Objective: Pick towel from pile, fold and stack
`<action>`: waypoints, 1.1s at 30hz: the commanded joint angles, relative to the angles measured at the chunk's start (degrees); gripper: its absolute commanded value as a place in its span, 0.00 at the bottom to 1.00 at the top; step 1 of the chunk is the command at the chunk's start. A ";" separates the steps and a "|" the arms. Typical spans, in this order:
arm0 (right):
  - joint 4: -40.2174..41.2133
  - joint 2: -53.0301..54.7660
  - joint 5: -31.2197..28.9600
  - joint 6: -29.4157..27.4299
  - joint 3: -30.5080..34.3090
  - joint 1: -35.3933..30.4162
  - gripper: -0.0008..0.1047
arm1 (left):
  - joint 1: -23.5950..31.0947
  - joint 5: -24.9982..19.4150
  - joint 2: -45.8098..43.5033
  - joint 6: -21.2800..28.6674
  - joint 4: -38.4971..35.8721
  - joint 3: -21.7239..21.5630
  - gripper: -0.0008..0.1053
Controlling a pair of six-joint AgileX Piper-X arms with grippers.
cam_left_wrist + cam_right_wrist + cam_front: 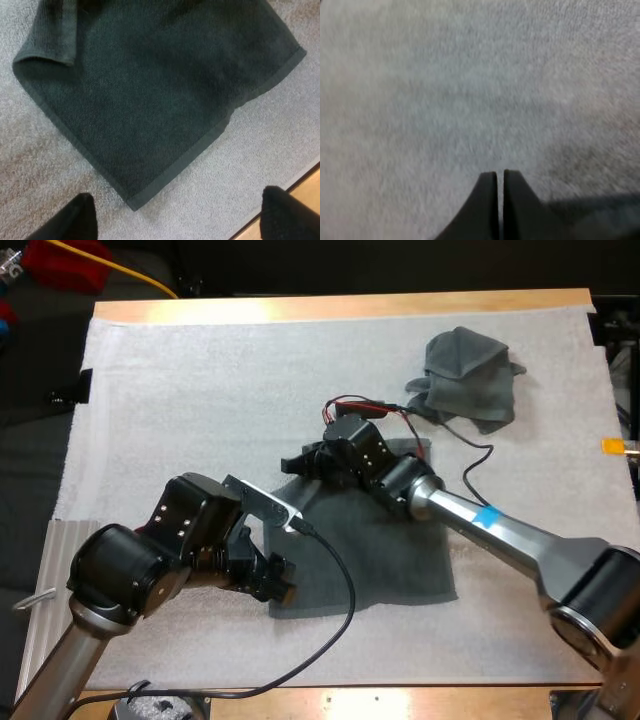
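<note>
A dark grey-green towel (380, 550) lies spread flat in the middle of the mat. My left gripper (278, 582) hovers at its near left corner. In the left wrist view the towel (150, 90) ends in a corner just ahead of my left gripper (180, 220), whose fingers (75, 222) stand wide apart and clear of the cloth. One far corner of the towel (50, 40) is turned over. My right gripper (300, 462) is at the towel's far left corner. In the right wrist view my right gripper (499, 200) has its fingers together over bare mat, with dark cloth (600, 215) just beside them.
A crumpled towel (468, 375) sits at the far right of the white mat (200, 400). The wooden table edge (300, 200) runs close to my left gripper on the near side. Open mat stretches to the left and far side.
</note>
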State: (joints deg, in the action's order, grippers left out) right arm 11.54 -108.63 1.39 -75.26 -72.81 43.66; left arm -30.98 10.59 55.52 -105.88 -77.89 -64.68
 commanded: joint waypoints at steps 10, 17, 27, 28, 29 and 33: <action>13.47 2.77 6.78 -8.93 -0.54 0.06 0.01 | -0.19 -0.53 -0.29 -0.11 0.20 -0.30 0.62; 18.21 1.81 6.78 -12.86 -0.54 1.39 0.01 | -0.19 -0.53 -0.29 -0.11 0.19 -0.30 0.62; 18.73 -1.63 6.69 -13.17 -0.54 1.67 0.01 | -0.19 -0.53 -0.29 -0.39 0.19 -0.30 0.62; 18.70 -1.82 6.54 -13.17 -0.54 1.67 0.01 | -0.19 -0.53 -0.29 -0.57 0.19 -0.30 0.62; 18.23 -2.15 6.54 -13.18 -0.54 1.67 0.01 | -0.19 -0.53 -0.29 -0.59 0.19 -0.30 0.62; 16.70 -3.59 6.55 -13.25 -0.54 1.67 0.01 | -0.19 -0.53 -0.29 -0.57 0.19 -0.30 0.62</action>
State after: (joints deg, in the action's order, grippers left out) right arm 28.79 -112.01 7.79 -87.78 -72.95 45.31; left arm -30.98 10.59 55.52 -105.88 -77.89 -64.68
